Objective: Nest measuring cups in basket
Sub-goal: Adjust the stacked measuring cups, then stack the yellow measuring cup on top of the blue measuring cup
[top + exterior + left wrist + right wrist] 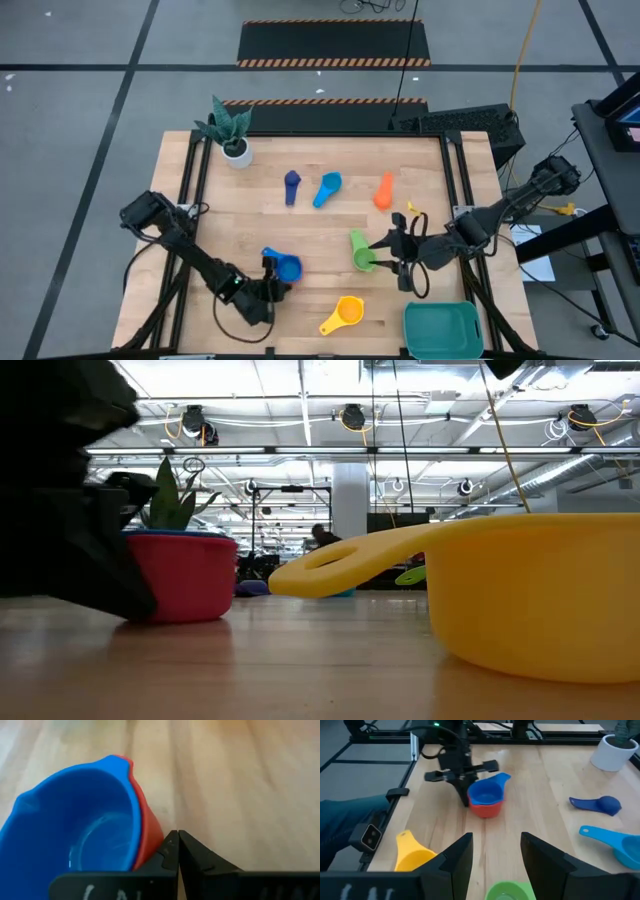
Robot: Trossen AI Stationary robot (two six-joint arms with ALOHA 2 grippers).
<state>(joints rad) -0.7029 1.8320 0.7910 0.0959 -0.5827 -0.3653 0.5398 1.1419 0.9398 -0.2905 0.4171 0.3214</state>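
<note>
Blue cup [288,267] nested in red cup [485,809], mid-tabletop [300,225].
Left claw [268,288] pressed together beside them; right claw [385,250] part open high above green cup [362,252]; bare wood between.

A blue cup [75,835] sits inside a red cup [147,827]. Only a thin strip of the red one shows along the blue cup's side. The blue cup is empty and shiny inside. Both sit on a light wooden table [240,785]. The left gripper [178,851] is just beside the red cup. Its two dark fingers [200,857] are pressed together with nothing between them.
</note>
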